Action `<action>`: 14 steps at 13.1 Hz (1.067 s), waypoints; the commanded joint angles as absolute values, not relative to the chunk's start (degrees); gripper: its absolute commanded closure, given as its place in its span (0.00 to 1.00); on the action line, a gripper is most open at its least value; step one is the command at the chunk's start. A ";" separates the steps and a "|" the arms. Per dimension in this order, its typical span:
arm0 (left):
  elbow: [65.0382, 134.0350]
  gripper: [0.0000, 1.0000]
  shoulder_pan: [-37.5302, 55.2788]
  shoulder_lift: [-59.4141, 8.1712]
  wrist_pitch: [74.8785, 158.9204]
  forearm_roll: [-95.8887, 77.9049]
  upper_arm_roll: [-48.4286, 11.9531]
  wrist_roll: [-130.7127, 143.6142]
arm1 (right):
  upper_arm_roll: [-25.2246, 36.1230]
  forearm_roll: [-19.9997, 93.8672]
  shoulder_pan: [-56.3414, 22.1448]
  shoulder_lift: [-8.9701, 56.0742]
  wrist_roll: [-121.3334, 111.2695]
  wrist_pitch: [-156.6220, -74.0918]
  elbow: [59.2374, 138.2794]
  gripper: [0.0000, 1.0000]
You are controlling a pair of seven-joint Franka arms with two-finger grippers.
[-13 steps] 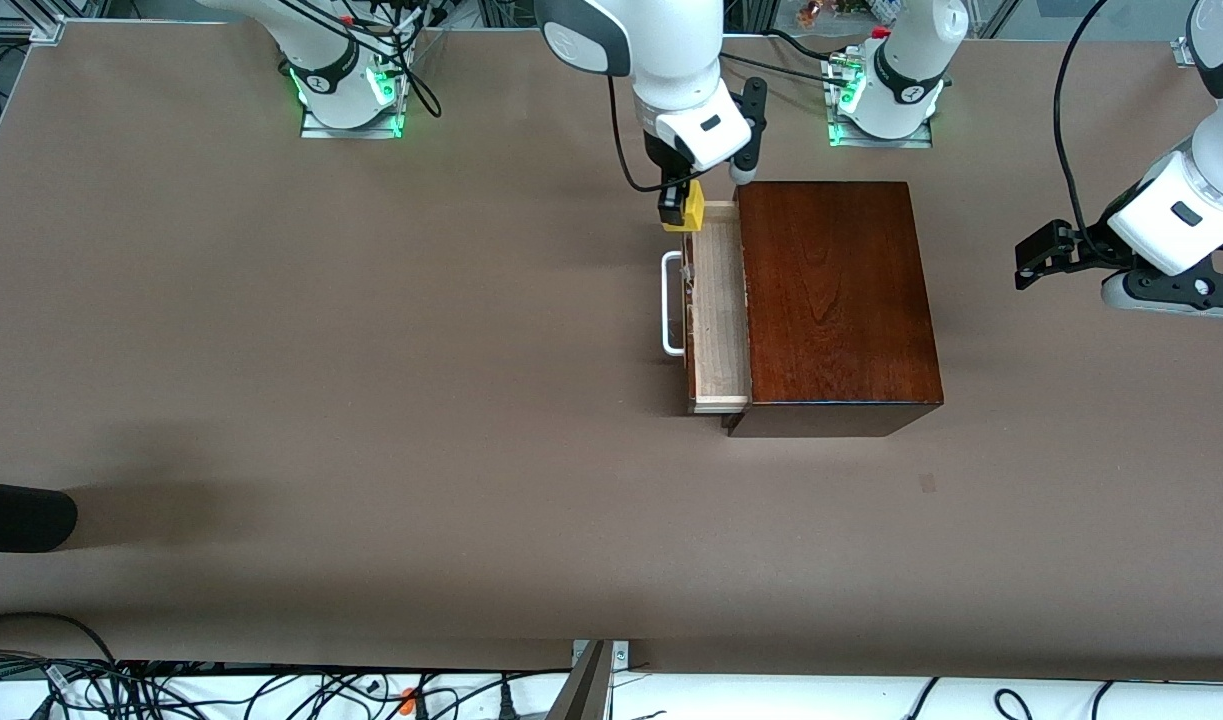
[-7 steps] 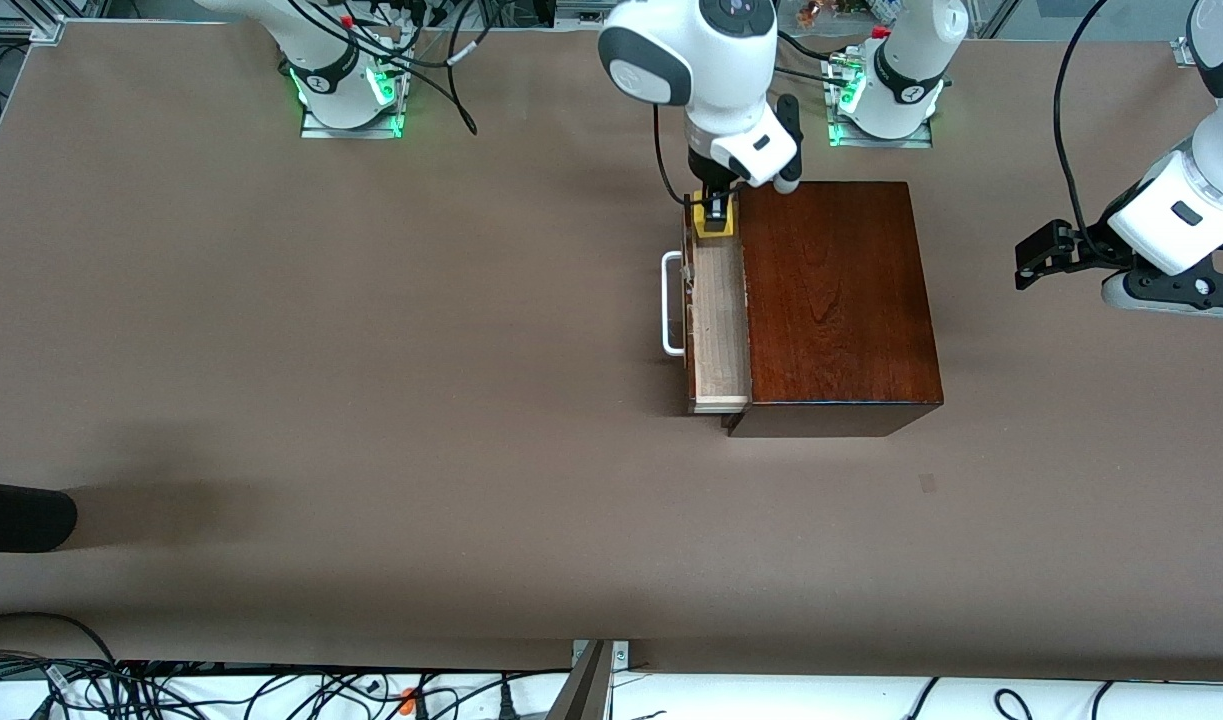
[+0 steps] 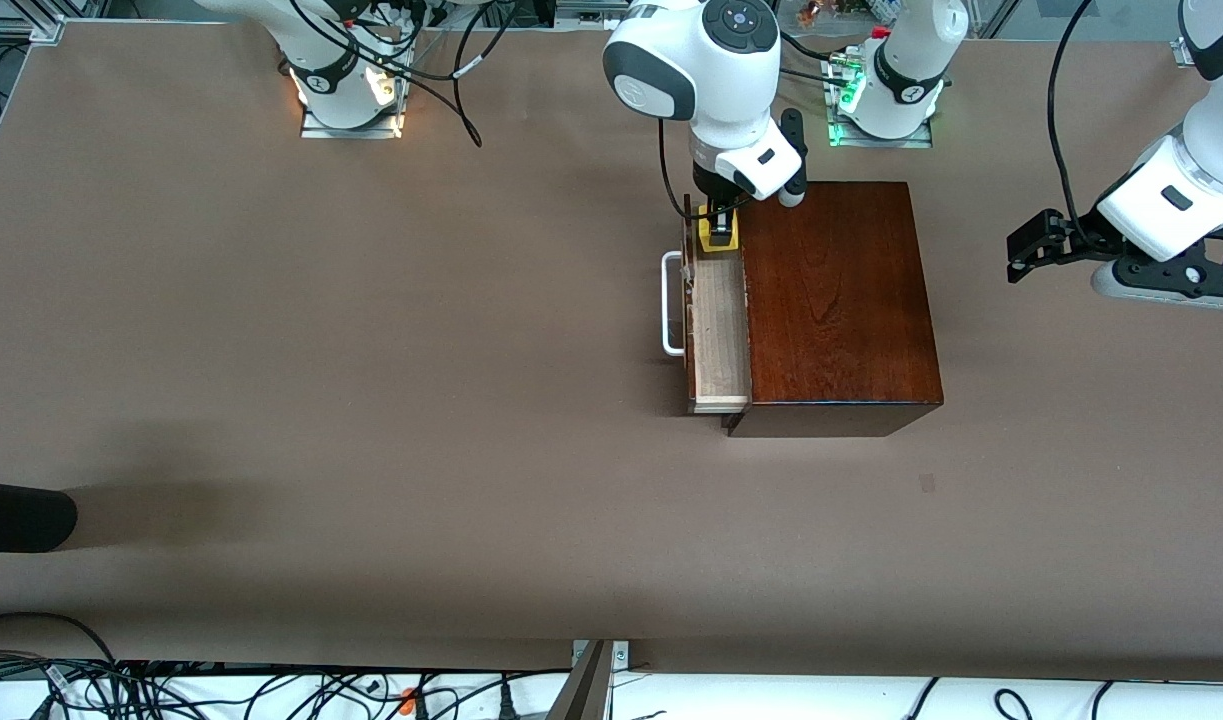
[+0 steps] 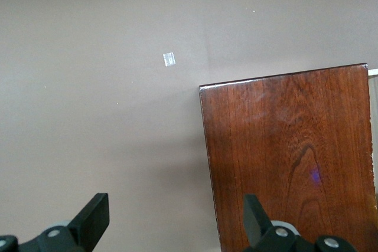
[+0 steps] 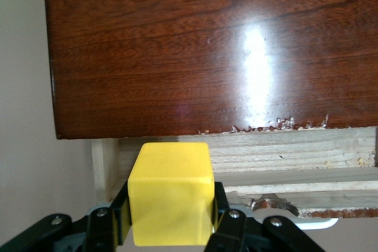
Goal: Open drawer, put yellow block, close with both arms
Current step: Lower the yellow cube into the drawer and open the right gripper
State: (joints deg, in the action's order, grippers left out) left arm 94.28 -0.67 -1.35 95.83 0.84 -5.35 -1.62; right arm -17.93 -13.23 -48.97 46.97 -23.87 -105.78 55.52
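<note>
Right gripper (image 3: 719, 222) fingers clamp small bright yellow cube (image 3: 718, 236) directly over pulled-out pale wood drawer tray (image 3: 719, 325); left gripper (image 3: 1033, 246) waits, fingers spread, empty.

The right gripper (image 3: 717, 217) hides part of the yellow block (image 3: 718, 238) in the front view, and whether the block touches the floor of the drawer (image 3: 719, 330) cannot be told; most of the drawer's tray is concealed inside the wooden box (image 3: 836, 300). In the right wrist view the gripper fingers (image 5: 227, 228) are cut off by the frame edge. In the left wrist view the left gripper (image 4: 174, 219) shows only its fingertips, and the box runs out of frame
</note>
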 commanded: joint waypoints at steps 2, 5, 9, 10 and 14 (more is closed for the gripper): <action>94.04 0.00 -0.88 -1.40 95.19 0.62 -5.36 -1.93 | -15.73 -14.15 -50.62 49.65 -24.61 -107.13 53.00 0.67; 93.96 0.00 -0.97 -1.41 95.27 0.62 -5.36 -1.93 | -15.30 -14.15 -50.62 50.54 -24.52 -109.06 53.00 0.67; 93.96 0.00 -0.88 -1.41 95.36 0.62 -5.36 -1.93 | -14.50 -14.15 -50.54 51.50 -24.61 -109.25 53.09 0.66; 93.96 0.00 -0.88 -1.41 95.27 0.62 -5.36 -1.93 | -14.41 -14.15 -50.62 52.11 -24.61 -109.34 53.09 0.66; 93.78 0.00 -0.88 -1.49 95.45 0.62 -5.36 -1.93 | -13.72 -14.24 -50.98 52.73 -24.61 -109.69 53.09 0.65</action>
